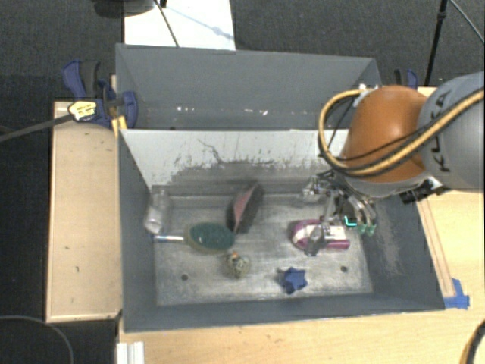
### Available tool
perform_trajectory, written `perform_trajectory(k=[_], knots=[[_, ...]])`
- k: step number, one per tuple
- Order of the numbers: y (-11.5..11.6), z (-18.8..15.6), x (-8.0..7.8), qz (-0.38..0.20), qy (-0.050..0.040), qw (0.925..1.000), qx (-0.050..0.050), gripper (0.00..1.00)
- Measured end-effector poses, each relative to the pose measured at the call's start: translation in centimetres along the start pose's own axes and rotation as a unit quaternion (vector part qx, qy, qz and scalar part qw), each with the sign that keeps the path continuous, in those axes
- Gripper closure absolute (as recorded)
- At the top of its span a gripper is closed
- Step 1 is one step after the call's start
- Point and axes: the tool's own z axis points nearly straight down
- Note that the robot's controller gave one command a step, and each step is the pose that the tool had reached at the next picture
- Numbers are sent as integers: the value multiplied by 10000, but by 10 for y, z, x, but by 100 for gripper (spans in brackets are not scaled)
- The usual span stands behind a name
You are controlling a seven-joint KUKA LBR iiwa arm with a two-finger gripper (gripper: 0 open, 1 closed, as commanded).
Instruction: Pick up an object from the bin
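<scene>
Scratched grey metal is forming the bin (250,97), and its floor is carrying a few loose things, well spread out. The arm (455,112) is reaching in from the right, with its orange wrist cover (386,139) and looped cables (327,120) hanging over the right part of the floor.

The tool (332,224) is hanging at the right side of the floor, directly over a small magenta-and-white object (307,236). That object is lying right of centre and well clear of the front wall. The tool is overlapping the object's right end. Whether the tool is open, closed or gripping cannot be told from this angle.

Other contents:
- A dark wedge with a pink face (244,207) is leaning near the centre, well apart from the tool.
- A green oval pad (211,237) with a pale handle is lying just left of the wedge.
- A clear plastic piece (154,214) is sitting by the left wall.
- A small mottled lump (237,264) is lying just in front of the green pad.
- A blue crumpled piece (294,279) is lying near the front wall, near the magenta-and-white object but apart from it.
</scene>
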Motion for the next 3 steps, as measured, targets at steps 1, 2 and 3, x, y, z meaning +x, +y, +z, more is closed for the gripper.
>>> perform_trajectory(k=[1, 2, 3], knots=[[-64, 88, -1, 459, -66, 9989, -6, 0], [-62, 83, -4, 425, -101, 9990, 2, 100], [-38, -99, 1, -476, -66, 9988, 7, 100]])
